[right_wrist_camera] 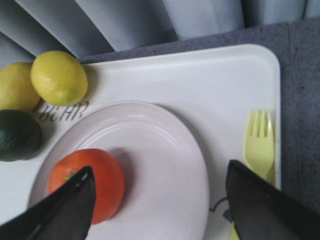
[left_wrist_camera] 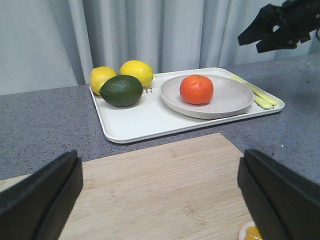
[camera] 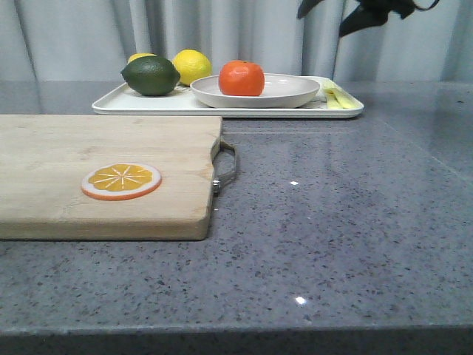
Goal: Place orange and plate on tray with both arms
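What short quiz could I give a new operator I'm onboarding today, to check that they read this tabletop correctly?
1. True or false: the orange rests on the plate.
2. Multiple choice: the orange slice lies on A) the tray, B) the cutting board, C) the plate.
3. Fill in: beside the plate, at the tray's right end, lies a yellow ____.

Key
1. True; the plate itself sits on the tray.
2. B.
3. Fork. Both the left hand and the right hand are open and hold nothing.
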`<state>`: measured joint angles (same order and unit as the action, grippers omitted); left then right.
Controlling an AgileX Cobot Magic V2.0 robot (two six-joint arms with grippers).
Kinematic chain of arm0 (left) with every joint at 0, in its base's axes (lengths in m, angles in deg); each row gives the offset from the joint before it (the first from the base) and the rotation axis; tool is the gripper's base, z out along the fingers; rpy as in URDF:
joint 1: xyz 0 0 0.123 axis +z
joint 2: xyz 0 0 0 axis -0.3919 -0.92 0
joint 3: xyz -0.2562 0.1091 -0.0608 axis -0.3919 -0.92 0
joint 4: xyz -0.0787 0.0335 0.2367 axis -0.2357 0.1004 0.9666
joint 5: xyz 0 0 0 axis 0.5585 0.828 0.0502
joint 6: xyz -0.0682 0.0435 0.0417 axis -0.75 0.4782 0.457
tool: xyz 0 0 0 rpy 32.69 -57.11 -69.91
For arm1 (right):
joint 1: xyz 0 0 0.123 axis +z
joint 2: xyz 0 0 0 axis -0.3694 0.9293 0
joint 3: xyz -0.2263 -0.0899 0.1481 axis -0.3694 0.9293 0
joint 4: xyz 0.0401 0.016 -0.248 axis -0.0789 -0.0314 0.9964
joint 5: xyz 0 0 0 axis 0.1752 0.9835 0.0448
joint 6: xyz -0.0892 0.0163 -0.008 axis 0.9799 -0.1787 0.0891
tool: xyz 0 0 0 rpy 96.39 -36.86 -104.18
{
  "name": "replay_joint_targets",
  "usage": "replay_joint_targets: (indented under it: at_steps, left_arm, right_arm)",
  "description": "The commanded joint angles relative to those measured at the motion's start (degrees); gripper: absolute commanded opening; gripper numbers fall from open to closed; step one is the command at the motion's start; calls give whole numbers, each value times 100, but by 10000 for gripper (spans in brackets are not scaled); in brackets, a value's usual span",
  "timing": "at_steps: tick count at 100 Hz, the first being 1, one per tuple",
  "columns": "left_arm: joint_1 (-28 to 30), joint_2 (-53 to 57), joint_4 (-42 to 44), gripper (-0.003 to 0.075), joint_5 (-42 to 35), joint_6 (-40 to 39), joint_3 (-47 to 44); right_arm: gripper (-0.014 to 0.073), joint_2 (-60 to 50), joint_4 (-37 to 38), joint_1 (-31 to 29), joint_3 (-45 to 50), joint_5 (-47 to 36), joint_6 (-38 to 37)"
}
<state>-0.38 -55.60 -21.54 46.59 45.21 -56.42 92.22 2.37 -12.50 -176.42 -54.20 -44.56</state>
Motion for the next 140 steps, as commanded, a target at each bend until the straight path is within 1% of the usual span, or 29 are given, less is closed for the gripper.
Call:
replay_joint_targets:
  at_steps: [1, 13, 26, 32, 50, 71, 92, 113, 140]
  left_arm:
    - [18, 16, -15, 608, -355, -4, 158]
    - [18, 16, -15, 608, -355, -4, 158]
    - [18, 16, -15, 608, -355, -4, 158]
    - [18, 16, -15, 608, -355, -4, 158]
    - [18, 16, -15, 608, -355, -4, 158]
    - [18, 16, -15, 608, -355, -4, 158]
    - [18, 16, -15, 608, -355, -4, 158]
    - [18, 16, -15, 608, -355, -4, 158]
    - [18, 16, -15, 608, -355, -4, 158]
  right_arm:
    - [549, -763, 133, -29, -189, 128, 286]
    - [537, -1284, 369, -19, 60, 570, 446]
    - [458, -2013, 560, -19, 764, 351, 562]
    - [433, -2455, 573, -19, 1257, 168, 688]
    - [435, -3835, 573, -19, 2963, -460, 943]
    - [435, -5380, 573, -19, 4981, -1185, 1042]
    - [435, -6781, 573, -19, 6599, -1611, 1069]
    - [435, -8071, 573, -19, 7678, -1879, 1069]
    - [435, -9452, 600, -19, 8450, -2075, 1071]
